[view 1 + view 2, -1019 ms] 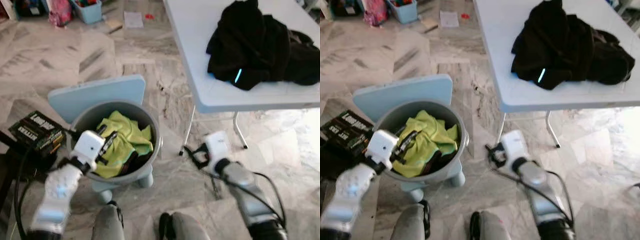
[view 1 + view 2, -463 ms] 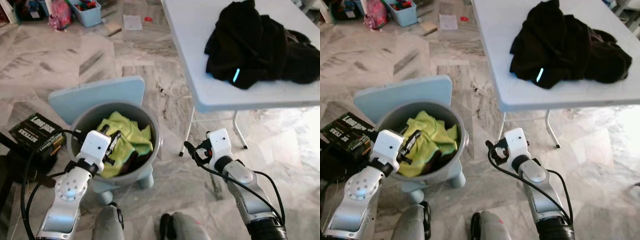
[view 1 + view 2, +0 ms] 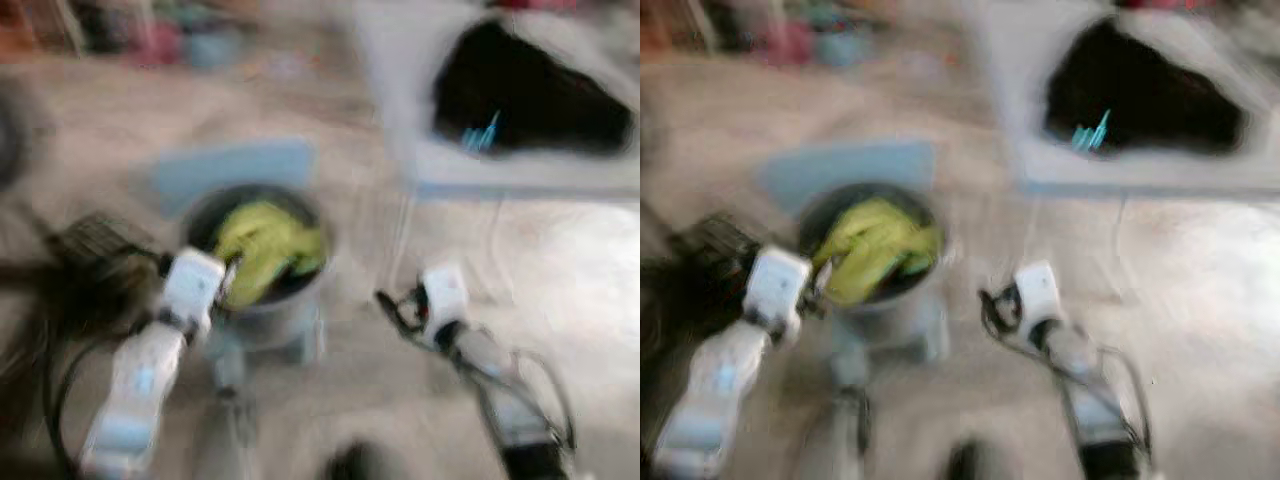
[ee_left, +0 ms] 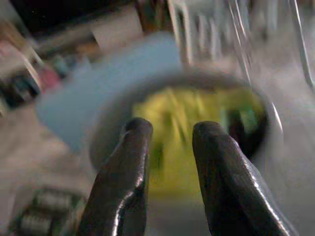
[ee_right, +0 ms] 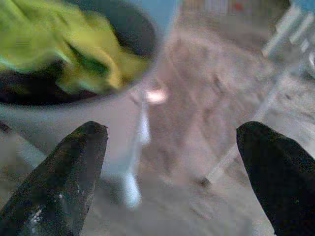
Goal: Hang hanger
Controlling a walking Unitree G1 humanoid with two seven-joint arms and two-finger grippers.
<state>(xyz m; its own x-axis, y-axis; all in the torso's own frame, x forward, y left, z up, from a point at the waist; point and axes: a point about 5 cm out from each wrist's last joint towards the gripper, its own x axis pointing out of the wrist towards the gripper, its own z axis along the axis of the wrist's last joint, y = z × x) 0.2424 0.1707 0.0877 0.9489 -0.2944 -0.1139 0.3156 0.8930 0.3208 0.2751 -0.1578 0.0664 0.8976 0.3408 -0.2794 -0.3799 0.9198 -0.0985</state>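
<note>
Head views are pretty smeared, so you're only getting rough shapes. You've got a grey bucket (image 3: 262, 268) on a small pale blue chair with a yellow-green cloth (image 3: 266, 243) bunched inside, and a pale blue panel (image 3: 232, 173) just behind it. Your left gripper (image 3: 228, 282) sits at the bucket's near rim — left wrist view shows its fingers (image 4: 129, 162) with only a narrow gap between them, nothing in it, aimed at the cloth. Your right gripper (image 3: 398, 308) hovers over bare floor to the right of the bucket, fingers (image 5: 74, 167) spread wide and empty. A white table (image 3: 440, 170) stands at the upper right with a black garment (image 3: 535, 100) heaped on it. Can't make out any hanger in this blur.
</note>
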